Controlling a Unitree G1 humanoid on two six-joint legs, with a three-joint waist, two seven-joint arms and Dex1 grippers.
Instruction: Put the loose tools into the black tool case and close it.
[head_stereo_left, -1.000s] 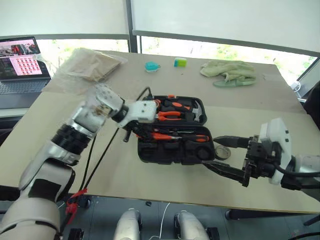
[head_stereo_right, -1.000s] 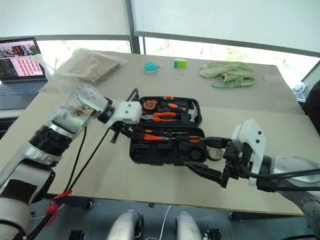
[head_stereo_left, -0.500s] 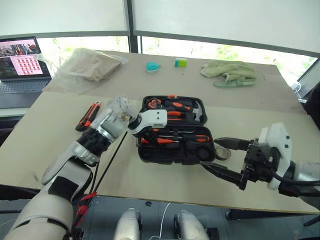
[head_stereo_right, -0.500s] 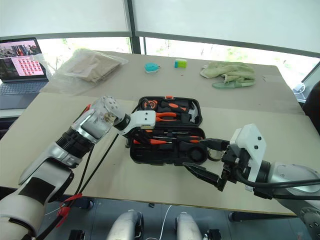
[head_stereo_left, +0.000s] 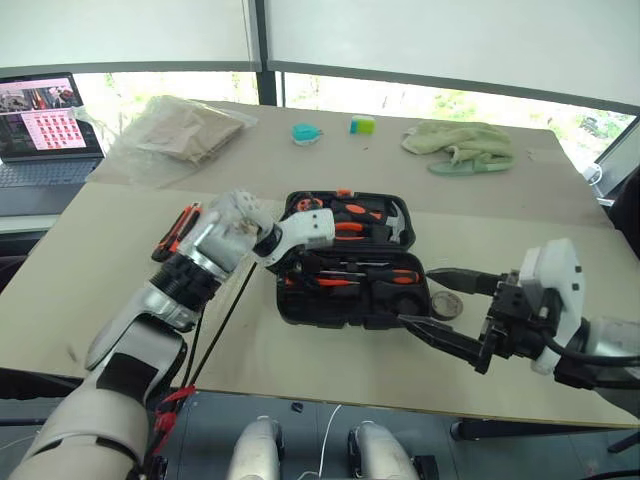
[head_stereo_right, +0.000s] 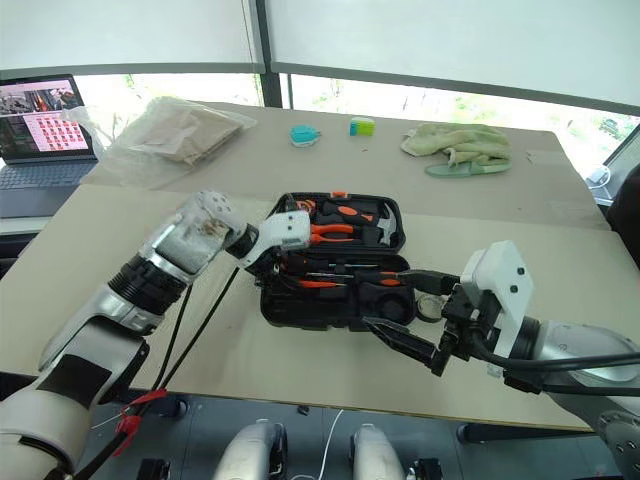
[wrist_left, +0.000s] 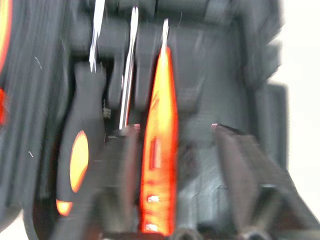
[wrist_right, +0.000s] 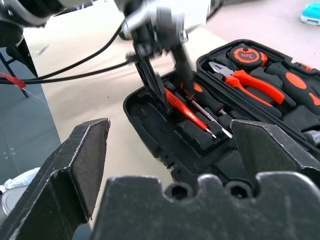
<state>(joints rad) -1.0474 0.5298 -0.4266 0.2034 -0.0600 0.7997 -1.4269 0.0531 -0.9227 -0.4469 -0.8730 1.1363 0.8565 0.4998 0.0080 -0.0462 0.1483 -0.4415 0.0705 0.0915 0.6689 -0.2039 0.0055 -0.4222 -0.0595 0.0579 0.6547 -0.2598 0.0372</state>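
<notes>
Looking at the black tool case (head_stereo_left: 350, 262) first — it lies open mid-table, pliers and tape in the far half, screwdrivers in the near one. My left gripper (wrist_right: 159, 95) is inside the near half with fingers apart around the orange screwdriver (wrist_left: 159, 145), which sits in its recess. I'd lift straight out so nothing drags. The utility knife (head_stereo_left: 178, 229) lies left of the case, the greyish ring (head_stereo_left: 446, 304) at its right corner — next pickups. My right gripper (head_stereo_left: 440, 305) hovers wide open beside that ring.
</notes>
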